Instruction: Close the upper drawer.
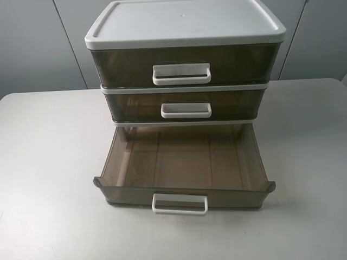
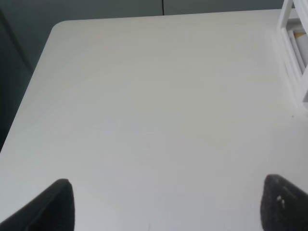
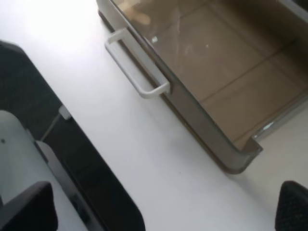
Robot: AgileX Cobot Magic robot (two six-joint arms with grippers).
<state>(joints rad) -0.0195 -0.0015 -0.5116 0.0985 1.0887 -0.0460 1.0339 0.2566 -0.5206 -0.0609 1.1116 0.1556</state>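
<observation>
The white-framed drawer unit point(image 1: 184, 21) stands at the back middle of the table. The upper drawer point(image 1: 135, 104), the middle tier, smoky brown with a white loop handle point(image 1: 186, 110), sits pushed in flush with the frame. The bottom-tier drawer point(image 1: 184, 157) is pulled far out and is empty; it also shows in the right wrist view point(image 3: 216, 72) with its handle point(image 3: 137, 65). My right gripper point(image 3: 163, 207) is open, over the table's front edge near that drawer's corner. My left gripper point(image 2: 168, 204) is open over bare table, left of the unit's frame point(image 2: 293, 48). Neither arm shows in the exterior view.
The taller top-tier drawer point(image 1: 124, 65) is shut. The white table point(image 1: 49, 179) spreads on both sides of the unit. In the right wrist view the table's front edge drops to a dark floor area point(image 3: 86, 163) with a pale grey object point(image 3: 14, 144).
</observation>
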